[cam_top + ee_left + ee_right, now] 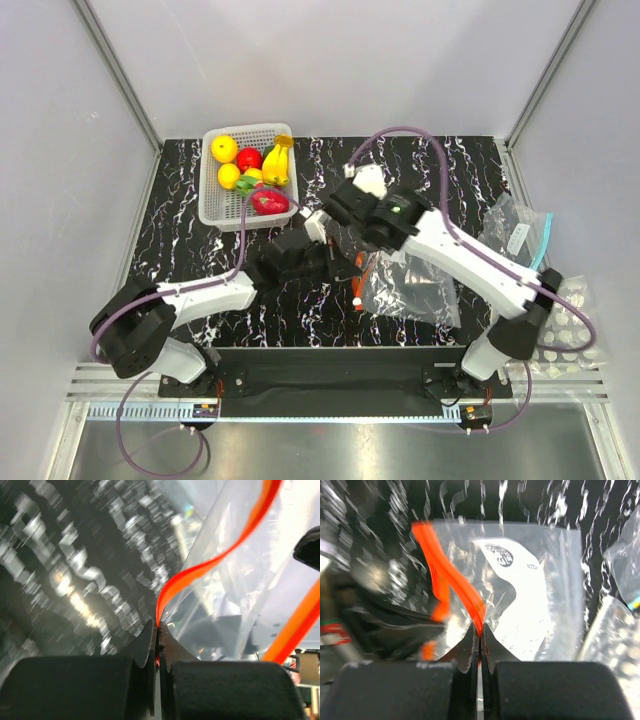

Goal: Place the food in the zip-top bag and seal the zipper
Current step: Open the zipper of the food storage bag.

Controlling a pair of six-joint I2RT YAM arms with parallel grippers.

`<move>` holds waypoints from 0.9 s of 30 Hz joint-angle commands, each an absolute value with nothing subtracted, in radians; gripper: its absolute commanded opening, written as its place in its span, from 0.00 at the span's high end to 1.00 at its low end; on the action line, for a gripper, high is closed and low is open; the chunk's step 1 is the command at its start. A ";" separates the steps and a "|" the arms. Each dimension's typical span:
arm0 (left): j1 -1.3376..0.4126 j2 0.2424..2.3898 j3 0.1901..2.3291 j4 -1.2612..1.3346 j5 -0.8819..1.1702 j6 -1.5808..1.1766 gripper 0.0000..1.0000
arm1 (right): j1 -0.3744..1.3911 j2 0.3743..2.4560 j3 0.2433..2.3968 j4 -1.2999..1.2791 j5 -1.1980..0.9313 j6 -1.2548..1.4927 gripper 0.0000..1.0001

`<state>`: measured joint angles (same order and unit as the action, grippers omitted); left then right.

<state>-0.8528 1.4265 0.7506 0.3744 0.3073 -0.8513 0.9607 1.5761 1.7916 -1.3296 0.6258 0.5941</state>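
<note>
Progress: nothing is bagged; the food, a banana bunch, a dragon fruit and round fruits, all sits in the white mesh basket.
Left to do: by my reading, open the mouth, load the fruit, then seal.
Left claw: the left gripper is pressed together, pinching the zipper at its tips.
Right claw: the right gripper is likewise pressed together on the orange strip, seemingly the opposite lip.
Bag: the zip-top bag spreads away ahead of the right claw's tips and lies under that arm.
Food from claws: well apart, beyond the left claw and off to its side.
</note>
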 commanded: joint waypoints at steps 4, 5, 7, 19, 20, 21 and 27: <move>-0.792 1.319 0.664 0.338 0.233 -0.787 1.00 | 0.956 1.716 1.689 -1.344 0.522 0.505 1.00; -0.790 1.309 0.666 0.251 0.186 -0.763 1.00 | 0.957 1.721 1.659 -1.300 0.509 0.494 1.00; -0.787 1.284 0.658 0.192 0.147 -0.713 1.00 | 0.956 1.723 1.626 -1.260 0.486 0.486 1.00; -0.655 1.285 0.609 0.037 0.103 -0.626 1.00 | 0.950 1.621 1.549 -1.290 0.537 0.520 1.00; -0.647 1.284 0.604 0.050 0.109 -0.626 1.00 | 0.951 1.620 1.540 -1.296 0.537 0.523 1.00; -0.646 1.282 0.607 0.046 0.103 -0.618 1.00 | 0.950 1.615 1.534 -1.298 0.537 0.525 1.00; -0.644 1.327 0.627 0.020 0.064 -0.586 1.00 | 0.948 1.588 1.526 -1.330 0.595 0.566 1.00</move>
<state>-0.6529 1.2942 0.6132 0.0208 0.1009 -0.6342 0.9600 1.6371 1.5196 -1.2640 0.5148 0.5331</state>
